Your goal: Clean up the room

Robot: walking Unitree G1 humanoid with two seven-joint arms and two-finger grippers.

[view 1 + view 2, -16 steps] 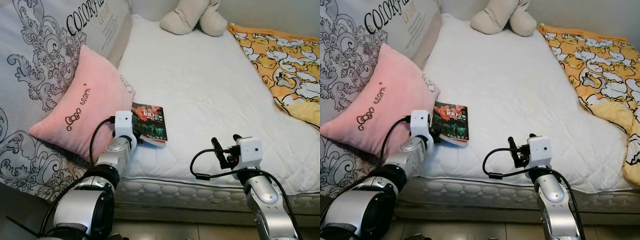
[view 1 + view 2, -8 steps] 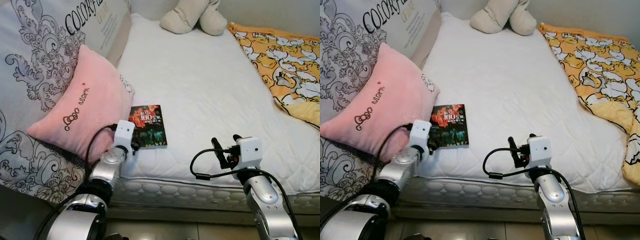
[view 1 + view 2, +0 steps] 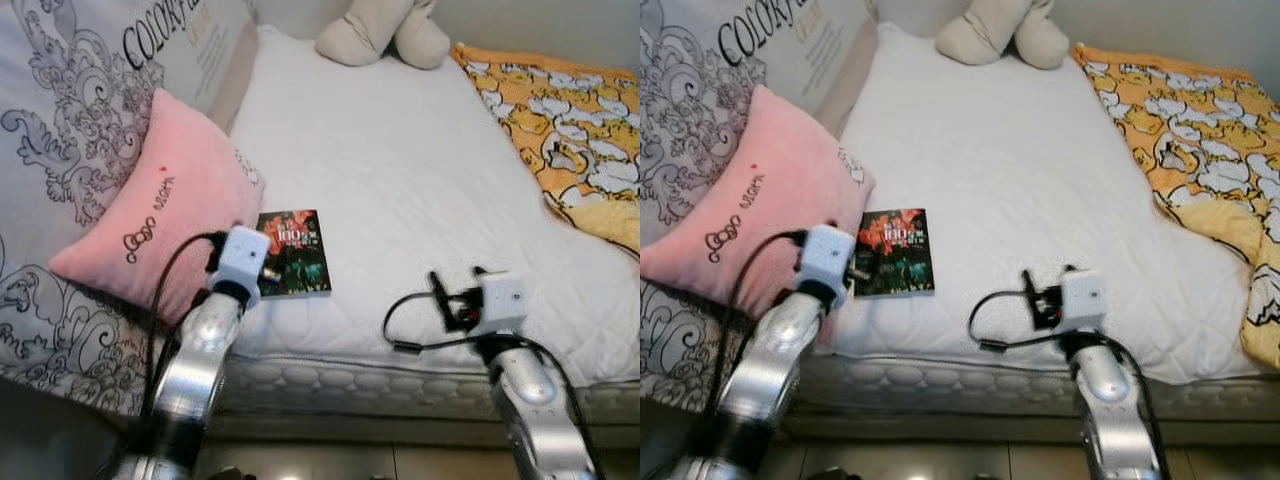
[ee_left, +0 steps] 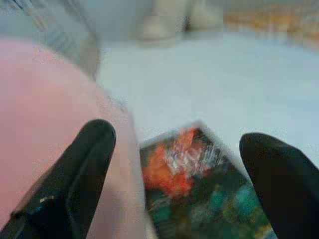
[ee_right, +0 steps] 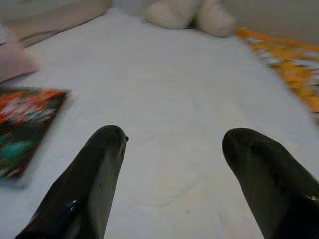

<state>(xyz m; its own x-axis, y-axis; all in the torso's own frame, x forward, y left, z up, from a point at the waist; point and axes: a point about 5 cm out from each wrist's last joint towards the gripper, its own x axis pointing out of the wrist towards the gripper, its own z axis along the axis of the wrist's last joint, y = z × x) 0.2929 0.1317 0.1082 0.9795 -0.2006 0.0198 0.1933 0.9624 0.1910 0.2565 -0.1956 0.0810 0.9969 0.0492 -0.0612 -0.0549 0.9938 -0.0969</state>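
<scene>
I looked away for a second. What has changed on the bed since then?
The left pincer let go of the book, which dropped from tilted to flat on the mattress, and the arm pulled back, fingers open. The right pincer, pink pillow and yellow blanket stayed put.

Glossy book (image 3: 294,266), quilted cloth mattress (image 3: 400,180)

You're facing a bed (image 3: 400,170) with a bare white quilted mattress. A plain pale wall (image 3: 560,25) runs behind its far end. Tiled floor (image 3: 940,462) shows below the mattress edge.
</scene>
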